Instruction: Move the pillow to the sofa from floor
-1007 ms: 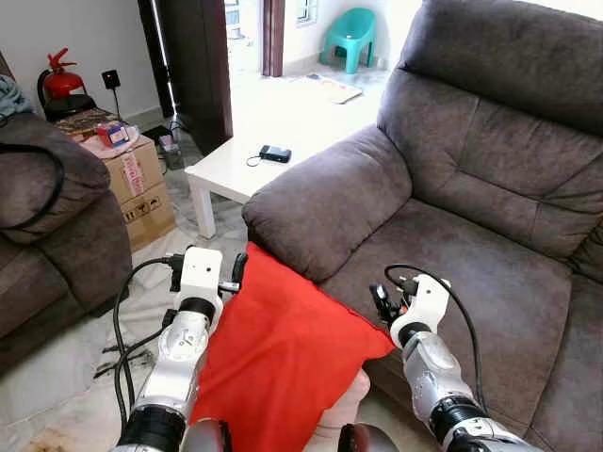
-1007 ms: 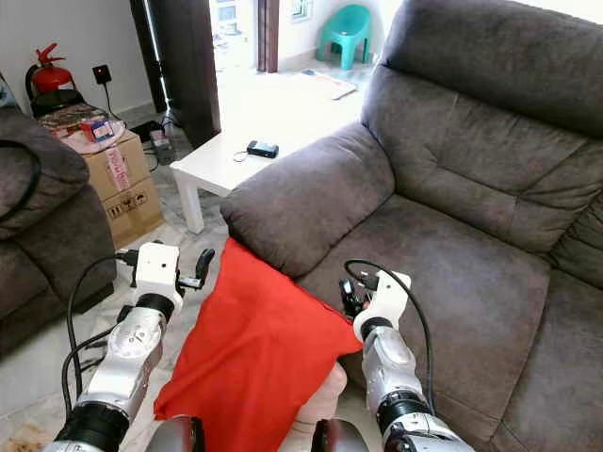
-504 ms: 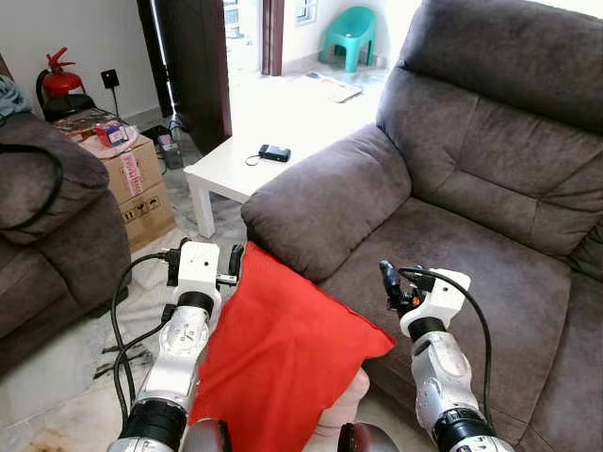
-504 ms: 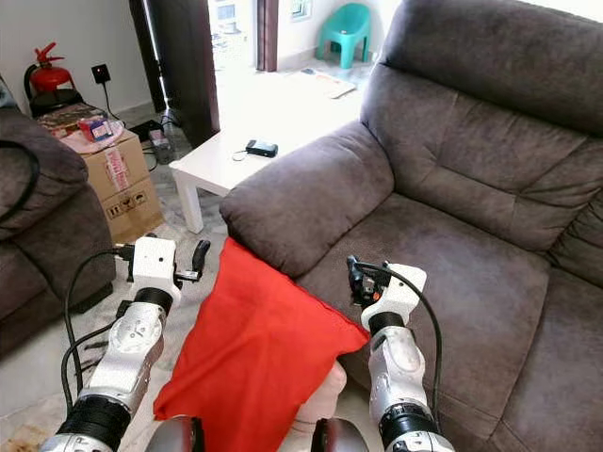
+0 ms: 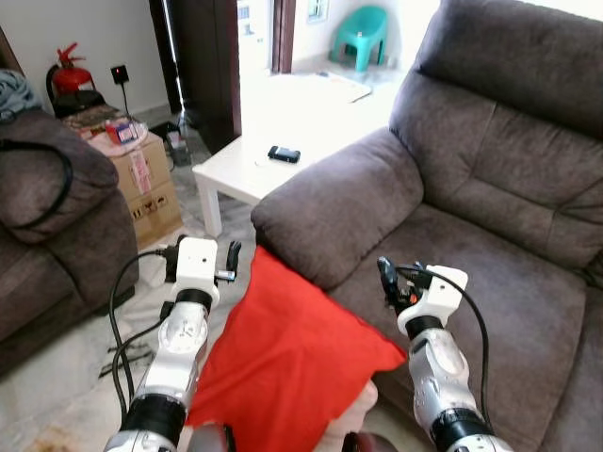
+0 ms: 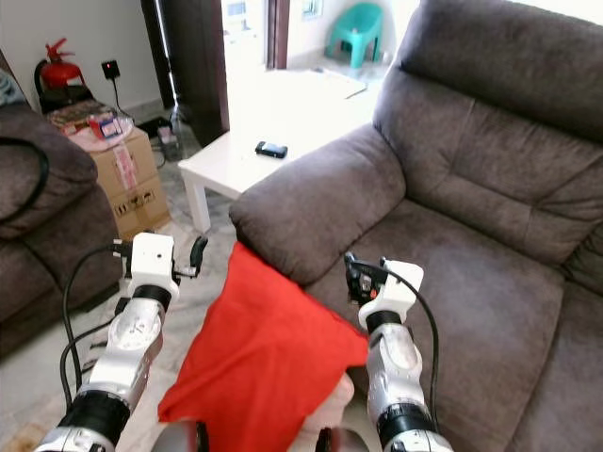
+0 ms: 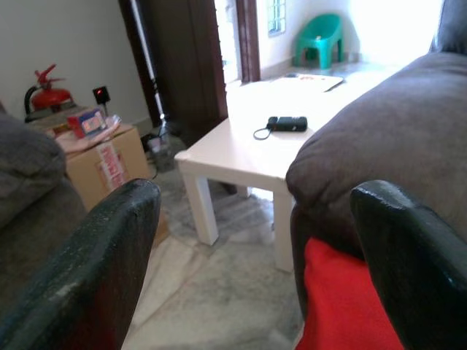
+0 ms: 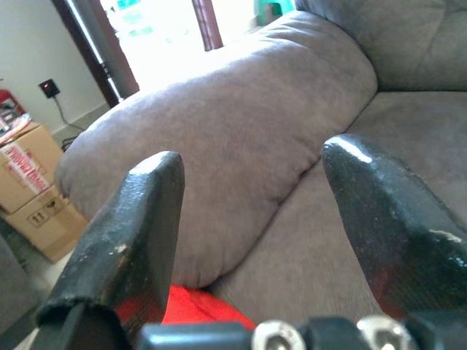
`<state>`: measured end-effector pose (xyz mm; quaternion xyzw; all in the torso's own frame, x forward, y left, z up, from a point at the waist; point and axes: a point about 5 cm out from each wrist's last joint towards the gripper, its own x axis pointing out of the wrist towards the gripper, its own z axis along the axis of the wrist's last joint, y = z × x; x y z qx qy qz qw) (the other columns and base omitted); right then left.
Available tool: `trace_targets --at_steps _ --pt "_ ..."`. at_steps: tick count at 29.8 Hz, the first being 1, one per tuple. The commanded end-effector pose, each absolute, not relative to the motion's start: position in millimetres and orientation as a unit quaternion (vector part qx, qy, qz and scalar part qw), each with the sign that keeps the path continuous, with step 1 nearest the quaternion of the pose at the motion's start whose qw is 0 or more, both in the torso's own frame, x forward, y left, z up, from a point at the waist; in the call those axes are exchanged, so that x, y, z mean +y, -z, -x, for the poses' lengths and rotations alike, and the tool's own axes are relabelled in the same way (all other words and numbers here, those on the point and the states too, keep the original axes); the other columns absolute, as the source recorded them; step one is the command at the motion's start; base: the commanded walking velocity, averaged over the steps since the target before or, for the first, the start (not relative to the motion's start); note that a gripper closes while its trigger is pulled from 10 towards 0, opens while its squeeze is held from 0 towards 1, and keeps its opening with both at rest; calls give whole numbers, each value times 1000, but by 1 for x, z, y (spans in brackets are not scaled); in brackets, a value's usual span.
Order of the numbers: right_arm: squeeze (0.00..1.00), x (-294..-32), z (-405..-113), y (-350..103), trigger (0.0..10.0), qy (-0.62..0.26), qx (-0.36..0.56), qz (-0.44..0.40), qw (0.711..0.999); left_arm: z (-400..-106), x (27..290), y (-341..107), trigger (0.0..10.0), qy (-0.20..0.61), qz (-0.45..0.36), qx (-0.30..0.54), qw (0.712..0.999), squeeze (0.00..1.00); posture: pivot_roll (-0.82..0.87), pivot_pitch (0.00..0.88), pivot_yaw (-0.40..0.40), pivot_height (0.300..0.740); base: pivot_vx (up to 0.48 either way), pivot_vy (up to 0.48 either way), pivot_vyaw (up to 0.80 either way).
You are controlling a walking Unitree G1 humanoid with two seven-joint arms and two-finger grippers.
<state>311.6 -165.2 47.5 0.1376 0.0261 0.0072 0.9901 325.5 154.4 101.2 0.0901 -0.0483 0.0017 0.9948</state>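
Note:
A red pillow (image 5: 292,363) stands on edge on the floor, leaning against the front of the grey-brown sofa (image 5: 499,254) just below its armrest (image 5: 339,212). My left gripper (image 5: 230,259) hovers at the pillow's upper left edge, open, and its wrist view has the red cloth (image 7: 343,306) beside one finger (image 7: 109,248). Over the seat's front edge by the pillow's right corner, my right gripper (image 5: 387,280) is open too, with nothing between its fingers (image 8: 139,219). A strip of pillow (image 8: 193,306) shows under them.
A low white table (image 5: 250,174) with a small black device (image 5: 284,153) stands beyond the armrest. Cardboard boxes (image 5: 146,188) and a second dark sofa (image 5: 47,217) are on the left. Black cables (image 5: 127,339) trail on the floor beside my left arm.
My right gripper rose from the pillow's right corner to the seat's front edge. The left gripper stays at the pillow's upper edge. The camera view has shifted a little.

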Motion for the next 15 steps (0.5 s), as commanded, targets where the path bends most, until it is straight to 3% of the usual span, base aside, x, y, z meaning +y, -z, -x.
trace_targets --at_steps 1,10,15 --pt "0 -166 -313 -49 10000 -6 27 -136 990 -326 156 -102 10000 -5 -91 -50 995 0 11 0 -94 626 0 0 0" --pt "0 -167 -313 -49 10000 -2 30 -136 990 -325 154 -99 10000 0 -91 -46 995 0 11 0 -94 626 0 0 0" --pt "0 -166 -314 -49 10000 -1 32 -136 990 -324 155 -98 10000 -1 -92 -43 995 0 12 0 -92 626 247 0 0"
